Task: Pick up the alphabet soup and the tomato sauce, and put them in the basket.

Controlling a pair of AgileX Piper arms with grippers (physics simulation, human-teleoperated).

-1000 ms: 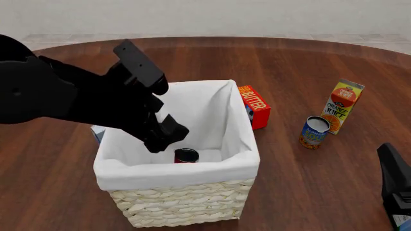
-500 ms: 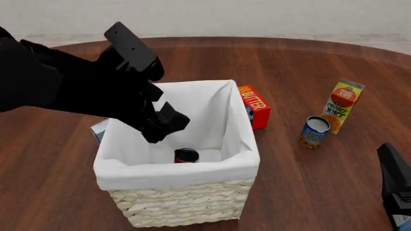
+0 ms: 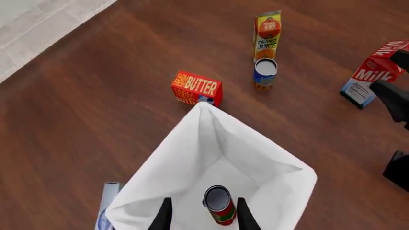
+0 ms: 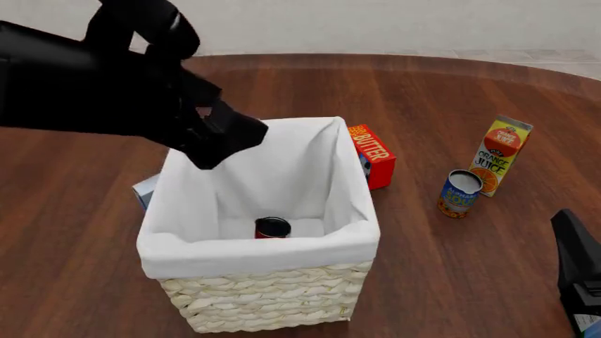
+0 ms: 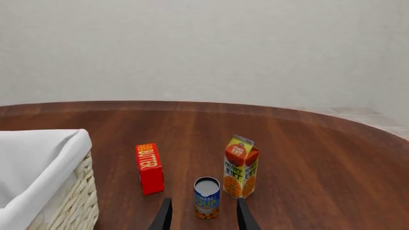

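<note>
Front view, one tomato sauce (image 4: pixel 272 227) in basket (image 4: pixel 272 303), one alphabet soup (image 4: pixel 459 193) outside, both grippers wide, empty.

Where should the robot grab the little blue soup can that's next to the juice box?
Probably around the round sides of the alphabet soup, mid-height. It stands upright, with the orange juice carton close behind, so the right hand, already open and facing it, should come from the near side.

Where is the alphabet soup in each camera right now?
Front view: the alphabet soup stands on the table right of the basket.
Left wrist view: alphabet soup in the upper part, beyond the basket.
Right wrist view: alphabet soup low centre, between the open fingertips.
Shared landmark: the orange juice carton close beside it.
</note>
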